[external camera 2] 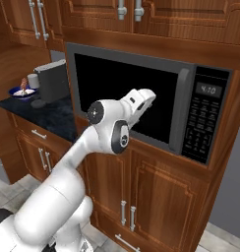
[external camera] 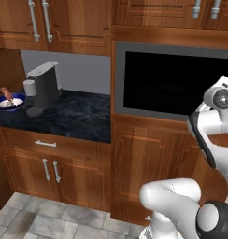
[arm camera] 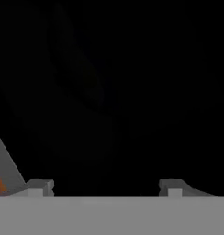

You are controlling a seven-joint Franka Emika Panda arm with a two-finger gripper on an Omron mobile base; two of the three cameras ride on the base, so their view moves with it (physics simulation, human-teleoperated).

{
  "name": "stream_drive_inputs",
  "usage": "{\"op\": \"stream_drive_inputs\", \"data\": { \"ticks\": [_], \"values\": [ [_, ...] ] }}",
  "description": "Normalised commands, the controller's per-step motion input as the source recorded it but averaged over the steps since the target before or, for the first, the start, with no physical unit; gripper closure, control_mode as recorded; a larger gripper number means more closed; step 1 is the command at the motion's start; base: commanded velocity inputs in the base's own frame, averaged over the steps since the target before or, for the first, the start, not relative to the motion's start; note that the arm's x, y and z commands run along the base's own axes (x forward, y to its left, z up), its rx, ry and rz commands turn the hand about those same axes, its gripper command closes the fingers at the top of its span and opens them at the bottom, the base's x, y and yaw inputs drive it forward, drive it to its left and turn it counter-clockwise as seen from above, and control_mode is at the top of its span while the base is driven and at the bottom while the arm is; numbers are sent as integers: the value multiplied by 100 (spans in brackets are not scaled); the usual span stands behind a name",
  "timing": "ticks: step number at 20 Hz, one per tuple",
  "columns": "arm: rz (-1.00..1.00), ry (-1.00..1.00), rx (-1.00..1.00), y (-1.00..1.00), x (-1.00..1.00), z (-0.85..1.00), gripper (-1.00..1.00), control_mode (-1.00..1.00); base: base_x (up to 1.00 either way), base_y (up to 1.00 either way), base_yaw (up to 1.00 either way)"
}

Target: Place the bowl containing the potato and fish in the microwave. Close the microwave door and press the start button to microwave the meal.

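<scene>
Jaws spread wide and empty, the gripper (arm camera: 104, 186) faces the microwave door's (external camera 2: 124, 98) black glass, so the step in hand looks like pressing start, with the door already shut: reach the keypad (external camera 2: 204, 118) at three o'clock, then press flat and steadily.

Arm raised, tool (arm camera: 104, 186) wide open

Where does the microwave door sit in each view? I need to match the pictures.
Left base view: microwave door at upper right, shut.
Right base view: the door at centre, left of the keypad.
Hand view: its black glass close ahead, grey frame edge at lower left.
Shared landmark, both base views: coffee machine, left of the door.
</scene>
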Motion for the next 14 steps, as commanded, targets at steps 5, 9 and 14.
{"op": "stream_drive_inputs", "data": {
  "ticks": [5,9,14],
  "values": [
    [28,12,-6,35,-89,37,-100,-100,0,0,0],
    [27,9,0,1,-100,36,-100,-100,0,0,0],
    [25,3,0,-16,-100,28,-100,-100,0,0,0]
  ]
}}
